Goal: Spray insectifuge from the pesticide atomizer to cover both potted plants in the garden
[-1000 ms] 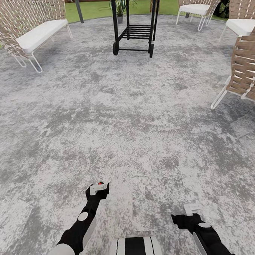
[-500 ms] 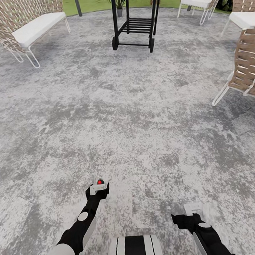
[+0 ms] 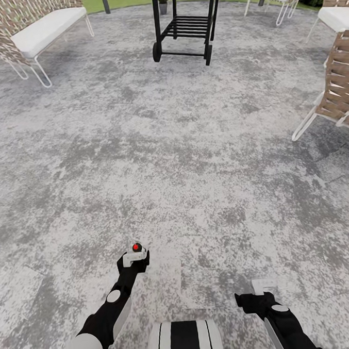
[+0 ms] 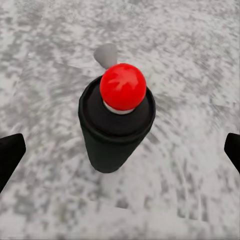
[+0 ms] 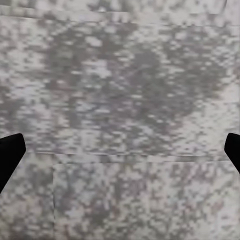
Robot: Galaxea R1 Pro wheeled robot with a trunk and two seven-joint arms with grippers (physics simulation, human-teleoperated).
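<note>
The pesticide atomizer (image 3: 136, 247), a slim black bottle with a red dot on top, stands upright on the paving under my left gripper (image 3: 135, 257), which is open over it low in front of my trunk. In the left wrist view the atomizer (image 4: 117, 125) stands on the mottled paving, with the dark fingertips (image 4: 10, 155) at the frame's sides. My right gripper (image 3: 264, 287) is held low at the right, open, with nothing between its fingers; under it lies only paving (image 5: 120, 100). One potted plant is in view, behind the cart.
I am on the round grey paved patch (image 3: 172, 143). A black wheeled cart (image 3: 184, 34) stands ahead, with a spiky plant in a grey pot (image 3: 163, 2) behind it. A woven bench (image 3: 37, 33) is far left; woven chairs (image 3: 339, 87) line the right.
The whole view has sunk and tipped down towards the paving, so the cart, bench and chairs sit higher in the picture. Both arms and the atomizer keep their pose.
</note>
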